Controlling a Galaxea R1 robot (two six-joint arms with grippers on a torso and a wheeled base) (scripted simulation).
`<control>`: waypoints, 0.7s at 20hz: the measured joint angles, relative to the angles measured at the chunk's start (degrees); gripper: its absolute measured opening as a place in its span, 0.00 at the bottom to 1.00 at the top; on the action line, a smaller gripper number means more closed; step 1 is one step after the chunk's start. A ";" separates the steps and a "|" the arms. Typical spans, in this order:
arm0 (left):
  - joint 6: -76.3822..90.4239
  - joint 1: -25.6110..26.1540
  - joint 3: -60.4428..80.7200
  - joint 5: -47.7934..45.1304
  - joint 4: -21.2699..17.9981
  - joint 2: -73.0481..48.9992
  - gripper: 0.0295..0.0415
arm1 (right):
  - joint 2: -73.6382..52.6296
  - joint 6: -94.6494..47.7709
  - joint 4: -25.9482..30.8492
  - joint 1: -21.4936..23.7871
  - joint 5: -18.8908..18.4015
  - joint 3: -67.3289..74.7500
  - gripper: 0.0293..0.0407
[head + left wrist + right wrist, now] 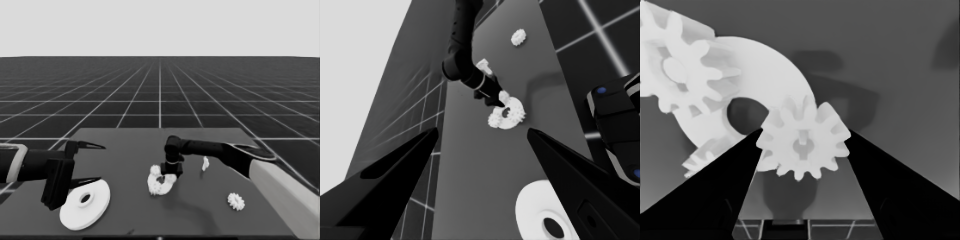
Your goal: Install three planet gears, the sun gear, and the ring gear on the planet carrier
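Gripping: right gripper clenched on a gear by its toothed rim, over the smaller round part mid-table.
Handling: gear probably light, stiff; teeth give purchase.
Left gripper: spread, waiting above the larger round part.

a dark table with a flat, matte top is set in the foreground, its far edge seen straight across the head view. beyond and around it a dark floor is laid out, ruled by a pale grid whose lines converge toward a level horizon. above the horizon a pale blank band is spread evenly. soft shadows are cast on the tabletop. dark machinery with small blue lights is seen past the table's edge in the left wrist view.
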 joint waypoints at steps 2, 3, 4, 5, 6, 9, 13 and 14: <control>0.00 0.00 0.00 0.00 0.00 0.00 0.75 | 0.04 -0.07 -0.09 -0.10 0.07 -0.13 0.45; 0.00 0.00 0.00 0.00 0.00 0.00 0.75 | 0.04 -0.08 -0.12 -0.12 0.08 -0.15 0.69; 0.00 0.00 0.00 0.00 0.00 0.00 0.75 | 0.05 -0.09 -0.13 -0.13 0.09 -0.17 0.77; 0.00 0.00 0.00 0.00 0.00 0.00 0.75 | 0.05 -0.10 -0.13 -0.13 0.10 -0.18 0.80; 0.00 0.00 0.00 0.00 0.00 0.00 0.75 | 0.05 -0.10 -0.14 -0.14 0.10 -0.19 0.80; 0.00 0.00 0.00 0.00 0.00 0.00 0.75 | 0.06 -0.10 -0.14 -0.14 0.10 -0.19 0.81; 0.00 0.00 0.00 0.00 0.00 0.00 0.75 | -2.64 5.73 12.32 12.29 -4.75 9.38 0.81; 0.00 0.00 0.00 0.00 0.00 0.00 0.75 | -2.54 5.78 15.63 16.14 -5.06 9.36 0.81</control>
